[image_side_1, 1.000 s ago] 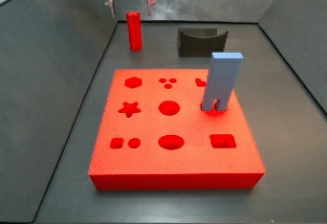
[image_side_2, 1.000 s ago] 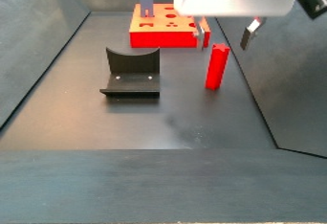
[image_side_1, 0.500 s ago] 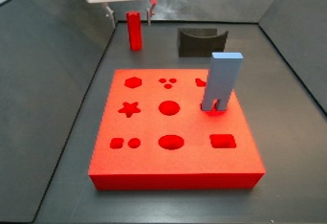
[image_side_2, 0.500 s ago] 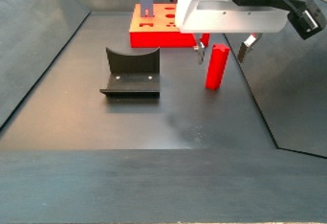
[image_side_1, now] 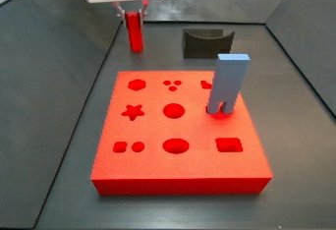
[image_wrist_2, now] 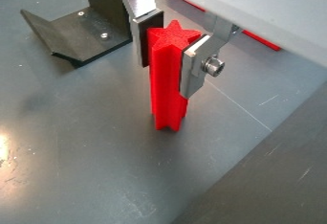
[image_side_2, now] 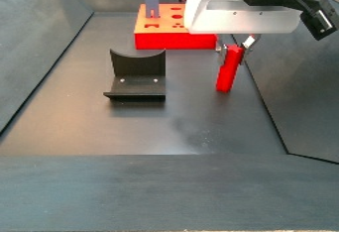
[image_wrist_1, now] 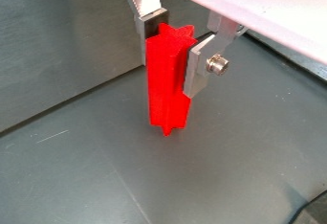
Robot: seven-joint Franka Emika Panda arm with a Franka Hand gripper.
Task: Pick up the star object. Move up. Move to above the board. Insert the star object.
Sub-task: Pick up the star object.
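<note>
The star object is a slim red peg with a star-shaped top, standing upright on the dark floor near the far wall. My gripper sits over its upper end. In both wrist views the silver fingers press against opposite sides of the peg, and its foot looks to rest on the floor. The gripper is shut on the star object. The board is a flat red square block with cut-out holes, lying nearer the front in a side view, well apart from the peg.
A tall light-blue forked block stands in the board's right side. The dark fixture stands on the floor beside the peg and shows behind the fingers. Grey walls enclose the floor.
The gripper has come down from above the peg until its fingers bracket the top, and they have closed against it. The peg stands where it was.
</note>
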